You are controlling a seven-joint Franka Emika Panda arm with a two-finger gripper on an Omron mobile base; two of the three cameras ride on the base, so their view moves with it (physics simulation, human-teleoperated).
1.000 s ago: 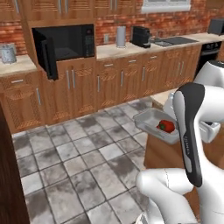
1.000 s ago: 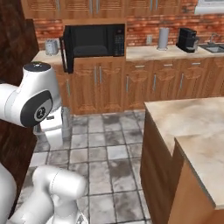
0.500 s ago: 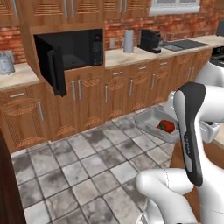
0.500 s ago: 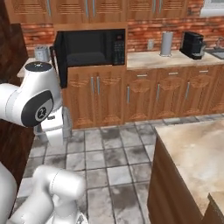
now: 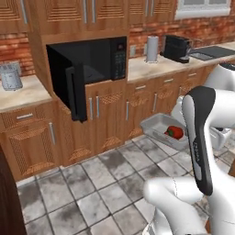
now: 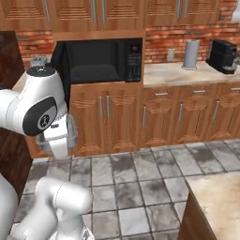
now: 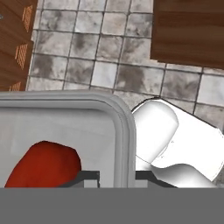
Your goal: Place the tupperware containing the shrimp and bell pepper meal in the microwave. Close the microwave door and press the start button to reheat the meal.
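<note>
The wooden cabinets [image 5: 105,114] span the back of the left base view under a pale counter [image 5: 160,64]. The microwave [image 5: 98,57] sits in the upper centre of that view, its cavity dark and open; the microwave door [image 5: 71,89] swings out to the left, edge toward the camera. In the right base view the microwave [image 6: 101,58] shows in the upper centre. The tupperware [image 5: 158,124] hangs above the tiled floor [image 5: 92,183] at centre right of the left base view, beside the white arm, well apart from the microwave. Inside it lies the red bell pepper [image 5: 174,132]. In the hand view the gripper [image 7: 117,176] at the bottom edge is clenched on the tupperware rim [image 7: 124,131], one fingertip each side, the pepper [image 7: 43,164] at lower left
</note>
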